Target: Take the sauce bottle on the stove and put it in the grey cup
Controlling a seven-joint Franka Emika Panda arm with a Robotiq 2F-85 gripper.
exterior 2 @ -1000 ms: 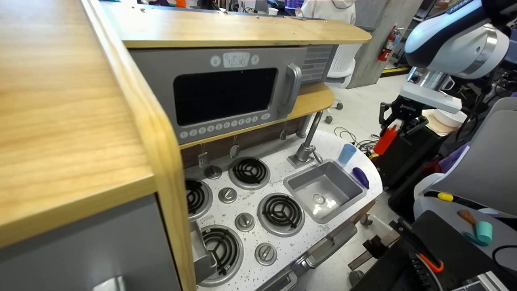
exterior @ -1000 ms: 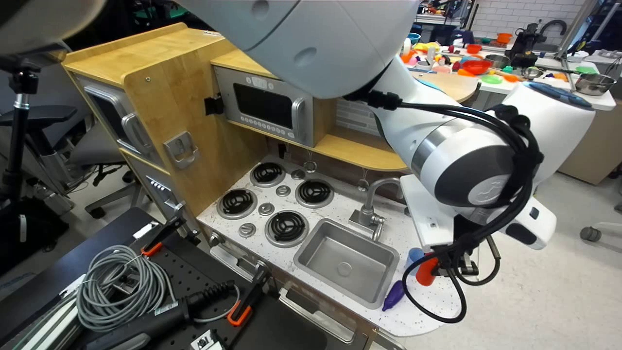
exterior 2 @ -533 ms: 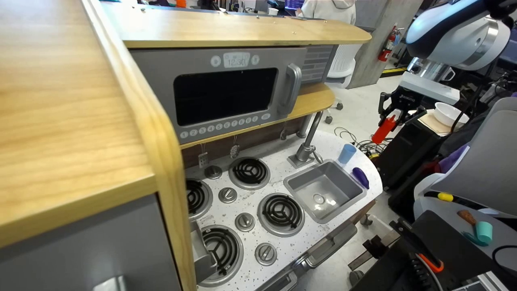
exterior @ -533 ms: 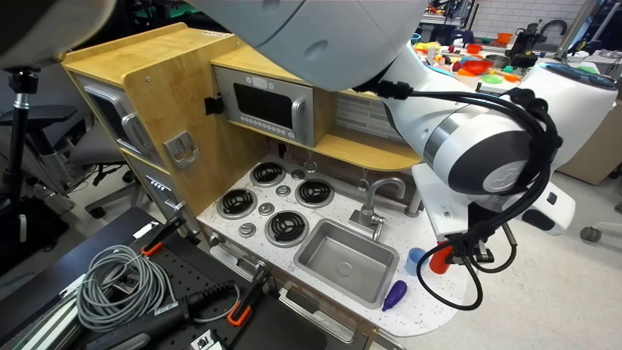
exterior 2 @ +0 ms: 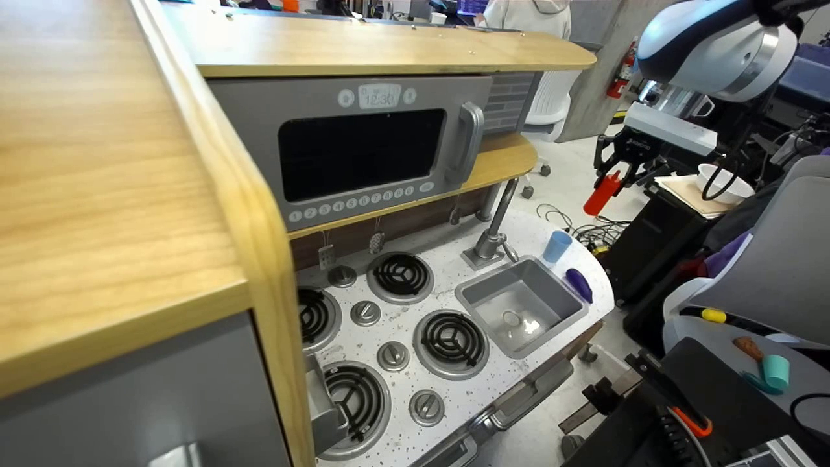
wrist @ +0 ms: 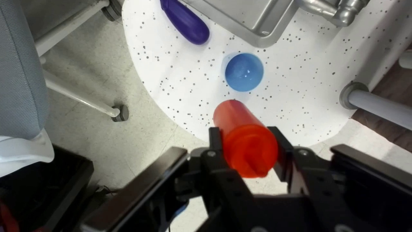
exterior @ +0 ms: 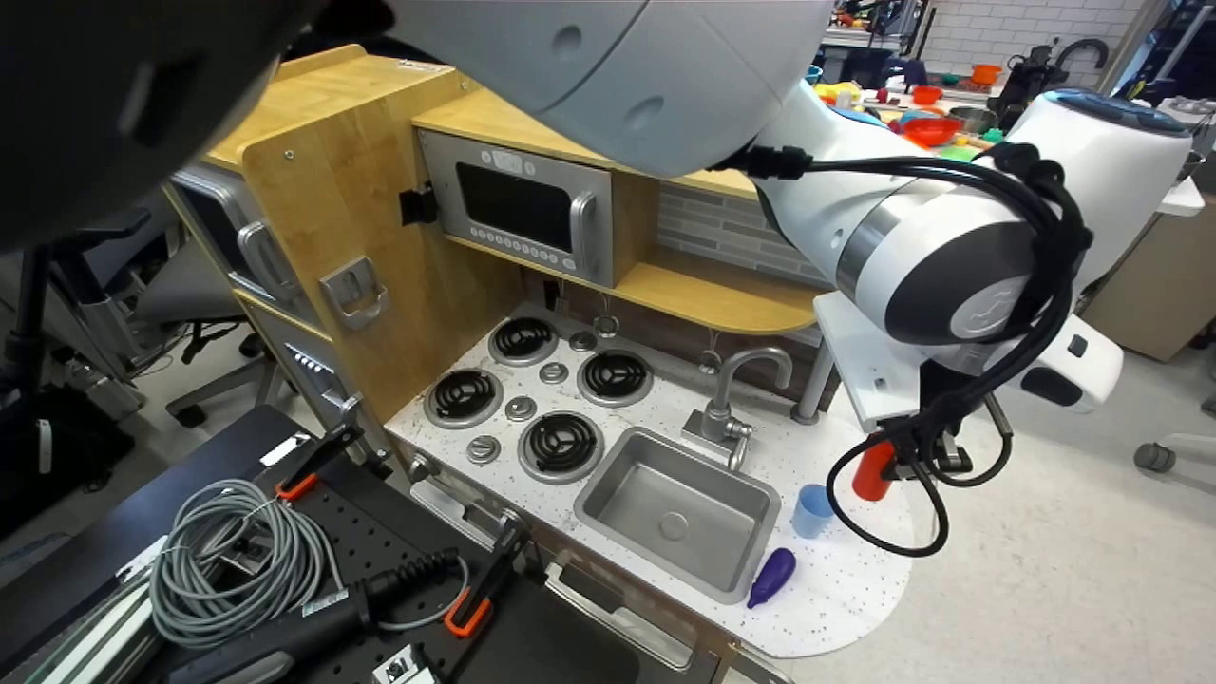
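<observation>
My gripper [wrist: 248, 140] pinches the red sauce bottle [exterior 2: 602, 194], holding it tilted in the air, apart from the blue cup [wrist: 244, 72] that stands upright on the white counter [wrist: 286, 103], just beside the sink [exterior: 655, 494]. From here I can't quite judge whether the bottle hangs over the counter or past its edge.

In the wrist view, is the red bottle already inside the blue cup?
No, the claw holds the red bottle outside the blue cup, with white counter visible between bottle and cup.
</observation>
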